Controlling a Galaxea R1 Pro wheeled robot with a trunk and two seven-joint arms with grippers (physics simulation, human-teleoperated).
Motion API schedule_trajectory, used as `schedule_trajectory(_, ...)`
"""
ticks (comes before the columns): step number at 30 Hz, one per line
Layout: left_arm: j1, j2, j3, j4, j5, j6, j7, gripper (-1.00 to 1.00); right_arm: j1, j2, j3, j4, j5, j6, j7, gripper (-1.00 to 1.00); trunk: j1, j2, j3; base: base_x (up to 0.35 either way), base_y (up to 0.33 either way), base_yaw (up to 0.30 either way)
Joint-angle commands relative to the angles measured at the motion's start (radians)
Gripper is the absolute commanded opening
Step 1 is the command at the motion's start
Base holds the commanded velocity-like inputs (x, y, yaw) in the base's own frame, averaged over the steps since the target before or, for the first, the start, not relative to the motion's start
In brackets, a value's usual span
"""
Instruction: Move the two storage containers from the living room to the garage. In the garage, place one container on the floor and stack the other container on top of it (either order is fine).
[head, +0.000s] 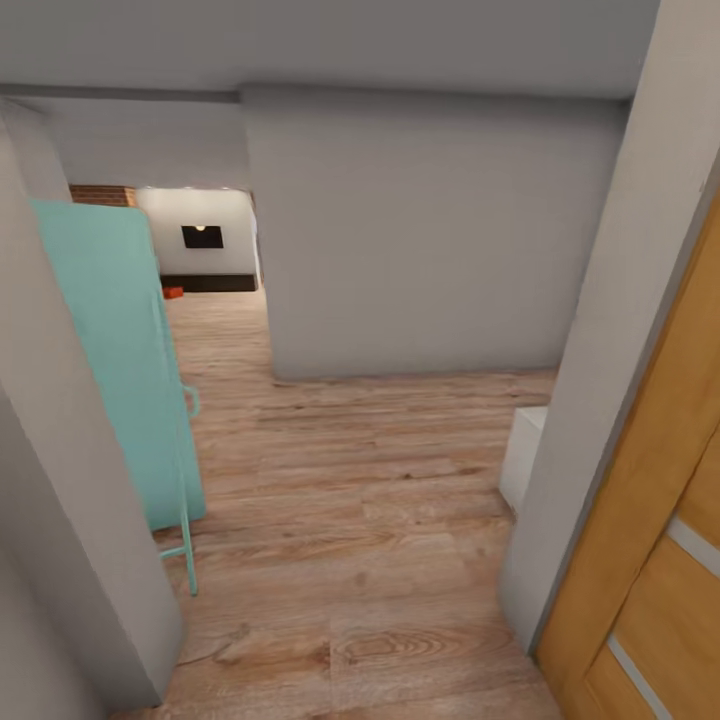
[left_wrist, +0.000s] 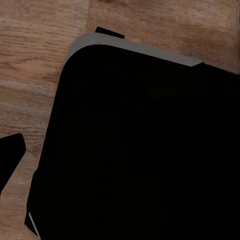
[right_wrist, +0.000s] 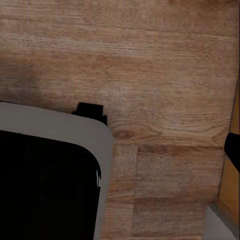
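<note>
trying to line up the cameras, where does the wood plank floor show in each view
Head view: the wood plank floor fills the lower middle and runs back toward the far room.
Left wrist view: it borders the dark grey-rimmed body along two sides, above and beside it.
Right wrist view: it covers most of the picture, around that body's corner.
Shared landmark: the dark grey-rimmed body, probably the robot's base, in both wrist views.
</note>
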Motion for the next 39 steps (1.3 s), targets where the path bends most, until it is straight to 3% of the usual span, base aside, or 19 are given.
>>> schedule_trajectory(1, 0.000, -0.001, 0.001, -0.001, 0.004, -0.002, 0.000, 1.00, -0.001, 0.000, 0.008, 0.003, -0.009, -0.005, 0.002, 1.00, 0.001, 0.000, -0.001, 0.322, 0.000, 0.000)
schedule_trajectory(39, 0.000, -0.001, 0.001, -0.001, 0.003, -0.003, 0.000, 1.00, -0.001, 0.000, 0.010, 0.003, -0.009, -0.007, 0.002, 1.00, 0.001, 0.000, -0.001, 0.322, 0.000, 0.000)
